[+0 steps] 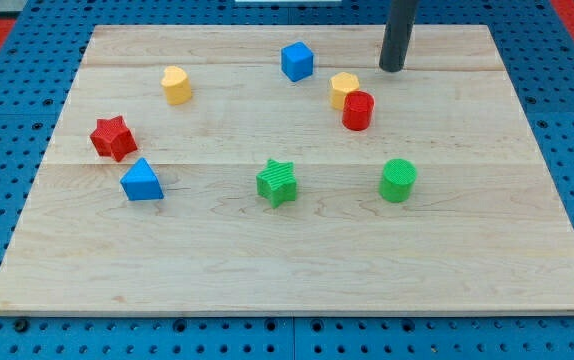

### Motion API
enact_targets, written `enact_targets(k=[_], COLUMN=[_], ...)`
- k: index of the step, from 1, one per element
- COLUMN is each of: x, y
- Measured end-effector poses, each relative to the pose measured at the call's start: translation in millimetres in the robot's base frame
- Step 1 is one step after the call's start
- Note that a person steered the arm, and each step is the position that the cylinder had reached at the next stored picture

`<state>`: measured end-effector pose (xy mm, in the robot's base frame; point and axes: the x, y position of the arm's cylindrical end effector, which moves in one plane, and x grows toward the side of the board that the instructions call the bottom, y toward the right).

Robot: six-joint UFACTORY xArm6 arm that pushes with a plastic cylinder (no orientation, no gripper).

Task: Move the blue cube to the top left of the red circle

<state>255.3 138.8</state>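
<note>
The blue cube (296,61) sits near the view's top centre of the wooden board (297,260). The red circle, a red cylinder (358,110), stands to the cube's lower right and touches a yellow hexagon block (343,88) on its upper left. My tip (392,68) rests on the board to the right of the blue cube and above the red cylinder, apart from both.
A yellow heart block (176,85) lies at the upper left. A red star (113,137) and a blue triangle (141,181) lie at the left. A green star (277,182) and a green cylinder (398,180) lie at the centre and right.
</note>
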Motion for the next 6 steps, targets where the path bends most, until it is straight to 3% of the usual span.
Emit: enact_targets(k=[1,2,3,4,5,6], x=[-45.7,-56.6,8.5,52.6,40.1,73.1], y=[-38.5,-148.9,-142.6,-93.9,-152.4,-199.8])
